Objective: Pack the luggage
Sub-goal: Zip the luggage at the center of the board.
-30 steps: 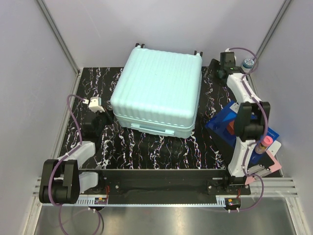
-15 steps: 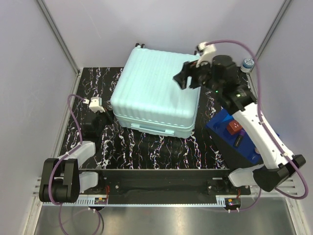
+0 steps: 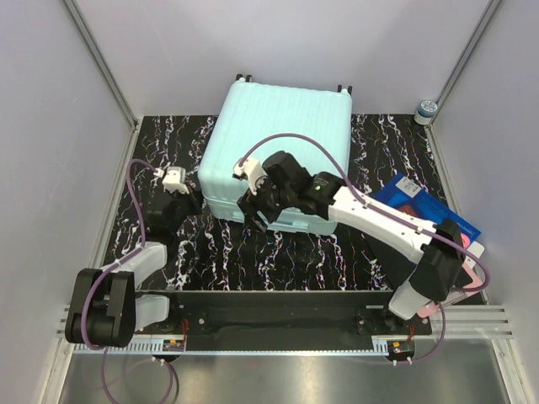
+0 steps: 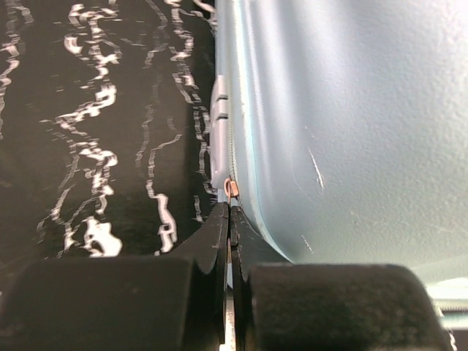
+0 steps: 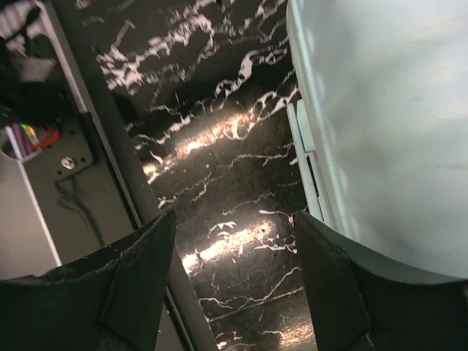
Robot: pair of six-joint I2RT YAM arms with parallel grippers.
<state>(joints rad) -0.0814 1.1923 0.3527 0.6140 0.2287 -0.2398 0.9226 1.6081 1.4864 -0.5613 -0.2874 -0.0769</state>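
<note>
Luggage point(image 3: 278, 147): ribbed mint shell, lying closed on veined black desk point(image 3: 253, 252).
Left claw point(image 4: 229, 212): pressing together at the seam's copper loop point(image 4: 231, 189).
Right claw point(image 5: 232, 219): hanging apart by the luggage's near edge.

The left arm point(image 3: 126, 269) is sitting folded low at the near left corner of the table point(image 3: 370, 135), its forearm pointing away from the near edge. The left gripper point(image 4: 229, 208) is pressing its two fingers tight together, tips touching. The right arm point(image 3: 379, 220) is lying stretched from the near right corner toward the table's middle. The right gripper point(image 5: 234, 219) is hanging above the table with its fingers spread wide apart.
</note>
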